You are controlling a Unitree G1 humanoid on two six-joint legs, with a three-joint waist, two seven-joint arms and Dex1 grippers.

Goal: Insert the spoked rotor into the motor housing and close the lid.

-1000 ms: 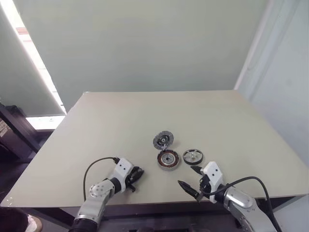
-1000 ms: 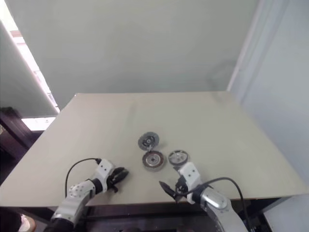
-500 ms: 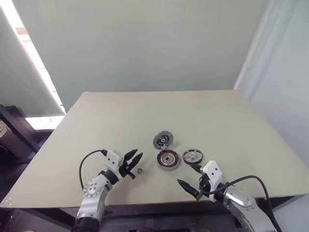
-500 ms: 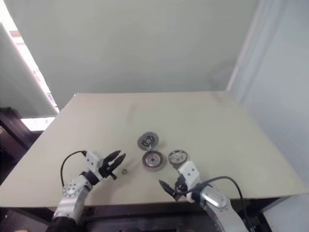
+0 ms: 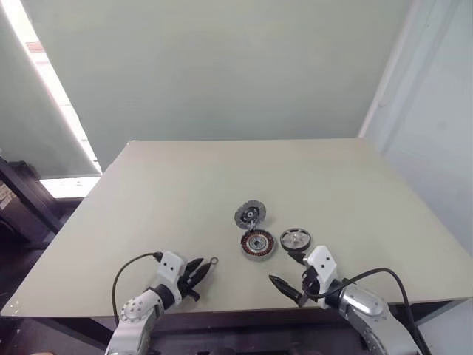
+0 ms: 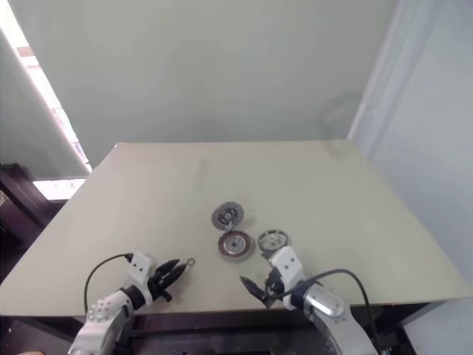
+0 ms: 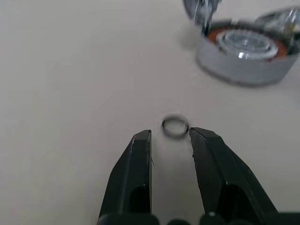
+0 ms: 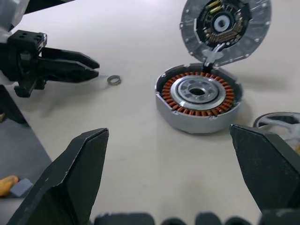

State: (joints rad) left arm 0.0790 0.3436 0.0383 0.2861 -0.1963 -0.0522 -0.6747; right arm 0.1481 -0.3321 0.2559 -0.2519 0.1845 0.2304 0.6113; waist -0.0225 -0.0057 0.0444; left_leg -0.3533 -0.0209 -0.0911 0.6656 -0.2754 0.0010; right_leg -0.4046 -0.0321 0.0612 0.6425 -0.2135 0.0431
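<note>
Drawn back from small ring (image 7: pixel 175 127), left gripper (image 7: pixel 169 136) narrowly parted and empty; right gripper (image 8: pixel 168 136) wide, empty beside spoked rotor (image 5: pixel 295 239), right of motor housing (image 5: pixel 257 244), lid (image 5: pixel 250 214) behind; judged light, stiff, slippery, best pinched across rim.

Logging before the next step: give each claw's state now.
Left claw: slightly open, holding nothing; small metal ring lies at its tips.
Right claw: wide open, empty.
</note>
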